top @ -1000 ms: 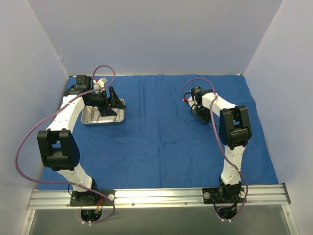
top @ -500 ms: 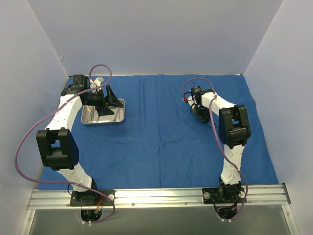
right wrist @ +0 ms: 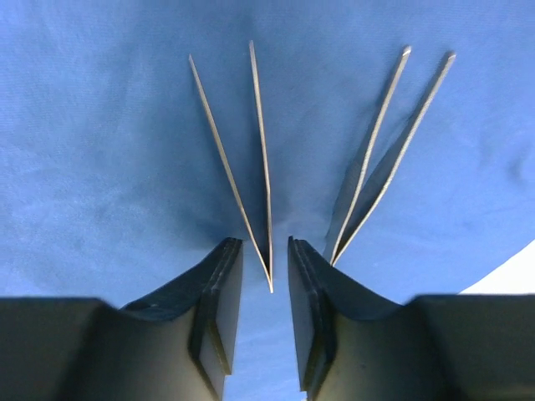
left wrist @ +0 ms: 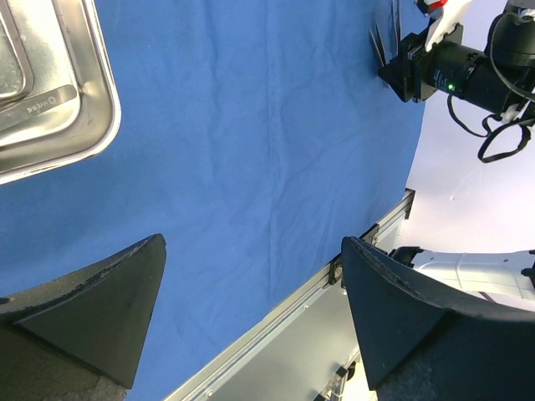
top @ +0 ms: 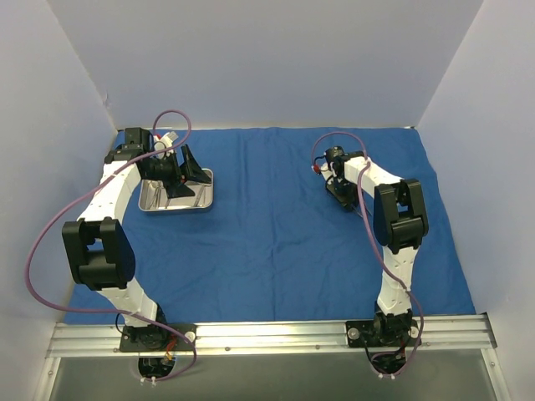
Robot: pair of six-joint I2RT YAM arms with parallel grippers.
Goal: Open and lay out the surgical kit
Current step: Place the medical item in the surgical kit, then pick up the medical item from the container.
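The royal-blue cloth lies spread flat over the table. The shiny steel tray stands on it at the far left, with silver instruments inside; its corner shows in the left wrist view. My left gripper hangs above the tray, wide open and empty. My right gripper is low over the cloth at the far right. In the right wrist view its fingers stand slightly apart around the joined end of a silver tweezer, not pressing it. A second tweezer lies beside it.
Pale walls close in the left, right and back. A metal rail carrying both arm bases runs along the near edge. A purple cable loops off the left arm.
The left gripper has shifted slightly left over the tray. The right arm has not visibly moved.
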